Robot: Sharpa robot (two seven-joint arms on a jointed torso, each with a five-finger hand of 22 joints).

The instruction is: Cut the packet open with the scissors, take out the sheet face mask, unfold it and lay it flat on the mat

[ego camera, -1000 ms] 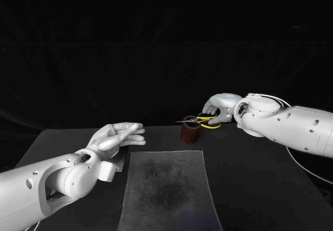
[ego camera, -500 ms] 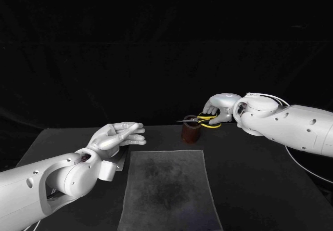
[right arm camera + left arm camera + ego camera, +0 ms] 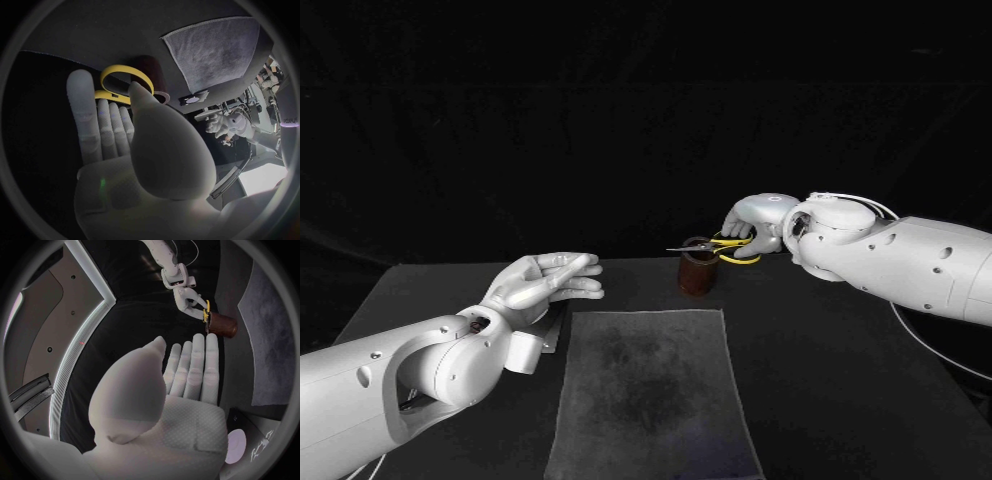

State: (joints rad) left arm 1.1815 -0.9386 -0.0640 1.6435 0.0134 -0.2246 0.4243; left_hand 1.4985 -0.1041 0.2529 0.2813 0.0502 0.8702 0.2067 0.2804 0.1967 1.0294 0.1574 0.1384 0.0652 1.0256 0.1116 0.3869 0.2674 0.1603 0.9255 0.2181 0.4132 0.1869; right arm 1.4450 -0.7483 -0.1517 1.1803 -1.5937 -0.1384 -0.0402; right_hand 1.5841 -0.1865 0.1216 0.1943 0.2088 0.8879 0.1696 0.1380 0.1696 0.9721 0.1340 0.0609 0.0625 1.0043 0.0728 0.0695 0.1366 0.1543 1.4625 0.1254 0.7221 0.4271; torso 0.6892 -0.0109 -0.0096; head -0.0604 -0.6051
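My right hand (image 3: 759, 222) (image 3: 144, 145) grips the yellow-handled scissors (image 3: 727, 245) (image 3: 122, 75) just above a brown cup (image 3: 697, 275) (image 3: 153, 67), blades level and pointing left. The left wrist view catches the same right hand (image 3: 187, 295) with the scissors (image 3: 207, 310) over the cup (image 3: 223, 326). My left hand (image 3: 542, 282) (image 3: 181, 385) hovers flat and empty, fingers straight, left of the grey mat (image 3: 646, 390) (image 3: 269, 315). The dark packet (image 3: 557, 330) (image 3: 250, 440) (image 3: 194, 98) lies on the table by the mat's far left corner, partly under my left wrist.
The black table (image 3: 848, 380) runs wide on both sides of the mat. A white cable (image 3: 920, 345) curves along the table's right side under my right forearm. The cup stands just past the mat's far edge.
My right hand has held the scissors at about the same height above the cup. The left hand has stayed in place.
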